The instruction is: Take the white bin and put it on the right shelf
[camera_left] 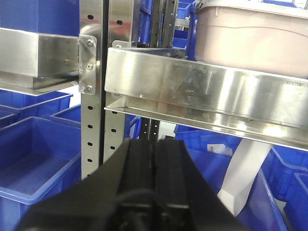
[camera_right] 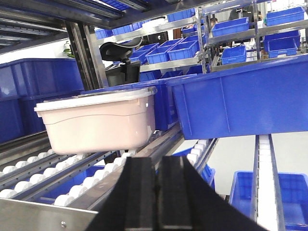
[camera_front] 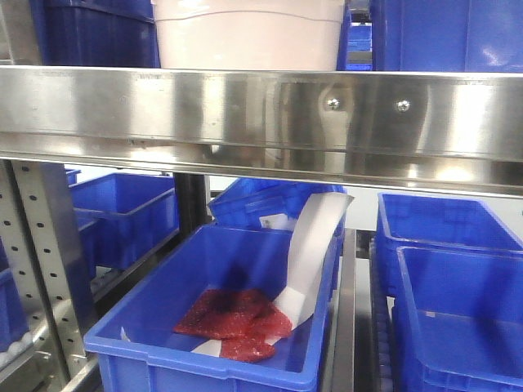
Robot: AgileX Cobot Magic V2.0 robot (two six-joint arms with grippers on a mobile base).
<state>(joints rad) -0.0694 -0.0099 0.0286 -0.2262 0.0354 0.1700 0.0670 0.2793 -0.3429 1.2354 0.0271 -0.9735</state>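
The white bin (camera_right: 98,122) already sits on the roller tracks of the right shelf (camera_front: 261,114), lid on, behind the broad steel front rail, with a large blue crate (camera_right: 240,96) just beside it on its right. Both claws are free of it: the left claw (camera_left: 154,159) hangs below and in front of the rail with its fingers pressed together on nothing, and the right claw (camera_right: 156,175) is likewise closed and empty, poised near the rail at roller height. The chief risk I see is the rollers (camera_right: 72,185): the bin rests on free-turning wheels, so a nudge from either arm could set it rolling, toward the rail or deeper into the rack. A second hazard is the rail itself, though the left claw sits well back in front of it, and rising straight up should clear the steel. The right claw, if it swung sideways, could clip the bin's near corner or the blue crate. Below, an open blue crate (camera_front: 212,327) holding red material and a white strip (camera_front: 315,253) could be snagged by a low retreat.
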